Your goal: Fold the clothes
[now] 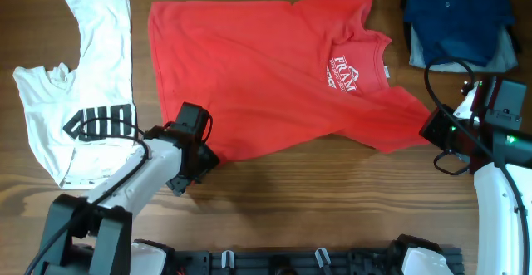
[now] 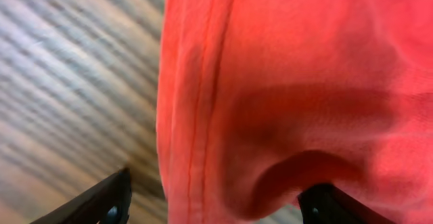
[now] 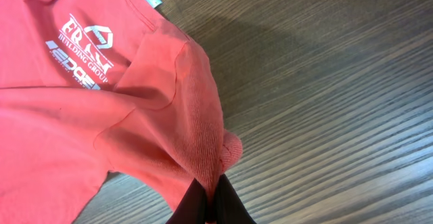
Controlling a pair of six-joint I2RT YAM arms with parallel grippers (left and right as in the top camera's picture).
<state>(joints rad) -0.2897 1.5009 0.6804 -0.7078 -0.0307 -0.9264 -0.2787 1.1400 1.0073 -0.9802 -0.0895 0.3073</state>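
The red T-shirt (image 1: 266,76) lies spread face up across the middle of the wooden table (image 1: 332,200), collar toward 2 o'clock, white chest lettering (image 1: 342,73) showing. The left gripper (image 1: 199,154) sits at the shirt's hem, at its 7 o'clock corner; its black fingers (image 2: 111,204) stand wide apart with a bulge of the stitched hem between them, and whether they press the cloth cannot be told. The right gripper (image 3: 210,204) is at the shirt's 4 o'clock edge, its fingers closed tight on a pinched fold of the sleeve. A white T-shirt (image 1: 75,100) with black print lies at 9 o'clock, just clear of the red one. Folded blue garments (image 1: 457,9) sit at 2 o'clock
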